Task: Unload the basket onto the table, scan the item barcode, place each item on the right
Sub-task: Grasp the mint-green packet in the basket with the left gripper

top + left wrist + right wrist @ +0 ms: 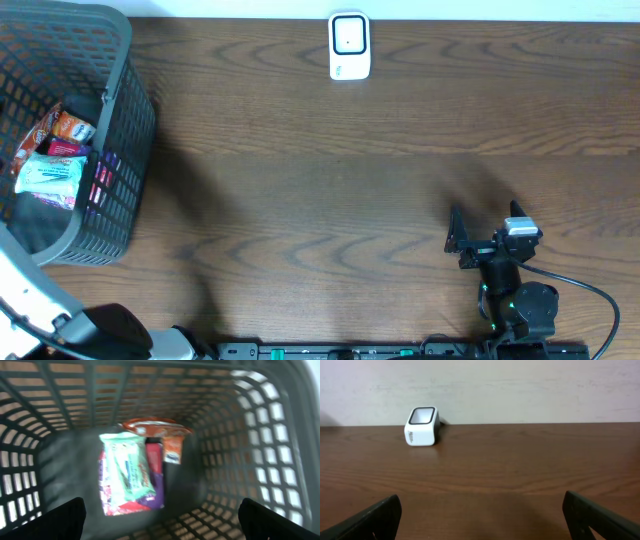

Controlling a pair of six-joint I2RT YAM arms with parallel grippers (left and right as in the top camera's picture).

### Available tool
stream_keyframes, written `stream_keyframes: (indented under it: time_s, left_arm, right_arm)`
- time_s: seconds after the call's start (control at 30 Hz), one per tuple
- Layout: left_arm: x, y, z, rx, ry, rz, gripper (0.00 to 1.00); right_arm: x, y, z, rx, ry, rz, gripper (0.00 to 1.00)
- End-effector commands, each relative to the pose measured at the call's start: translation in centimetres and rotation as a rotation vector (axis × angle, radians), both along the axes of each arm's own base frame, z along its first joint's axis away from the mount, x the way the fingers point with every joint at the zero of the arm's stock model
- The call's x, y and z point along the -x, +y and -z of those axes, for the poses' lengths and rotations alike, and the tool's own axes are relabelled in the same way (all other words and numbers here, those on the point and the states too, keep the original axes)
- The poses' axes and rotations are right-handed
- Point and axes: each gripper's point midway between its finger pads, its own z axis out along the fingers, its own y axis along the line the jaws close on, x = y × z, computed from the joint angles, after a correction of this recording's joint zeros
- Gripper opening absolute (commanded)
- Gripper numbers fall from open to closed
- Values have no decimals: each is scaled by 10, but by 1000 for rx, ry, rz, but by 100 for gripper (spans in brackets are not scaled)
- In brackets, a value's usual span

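You look down into the basket (250, 435): on its floor lie a green packet (127, 472) and, nearer its far wall, an orange packet (157, 426); your left gripper (160, 524) is empty, jaws wide apart.

Basket (135, 150) partly beyond the overhead view's left edge; its packets (131, 472) blurry from the left wrist, print illegible.
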Motion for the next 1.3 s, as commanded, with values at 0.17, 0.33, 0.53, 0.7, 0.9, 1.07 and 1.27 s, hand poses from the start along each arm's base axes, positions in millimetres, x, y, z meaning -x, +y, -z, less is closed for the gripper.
stream_keyframes:
  time_s: [0.17, 0.33, 0.53, 0.7, 0.9, 1.07, 1.27]
  left_arm:
    - [-15, 14, 69, 79, 183, 54, 98]
    - [-20, 13, 114, 129, 306, 145, 99]
    - [-29, -2, 154, 203, 390, 187, 92]
    - [-39, -16, 187, 212, 493, 229, 84]
    - [-28, -7, 214, 147, 654, 137, 84]
    - [-24, -3, 219, 153, 666, 126, 33]
    - [-27, -7, 216, 178, 638, 137, 7]
  right_arm:
    - [0, 1, 1, 12, 1, -5, 99]
    - [0, 1, 1, 12, 2, -6, 99]
    - [0, 1, 1, 12, 2, -6, 99]
    - [0, 1, 1, 12, 2, -6, 99]
    - [0, 1, 1, 12, 2, -6, 99]
    - [0, 1, 1, 12, 2, -6, 99]
    - [0, 1, 1, 12, 1, -5, 99]
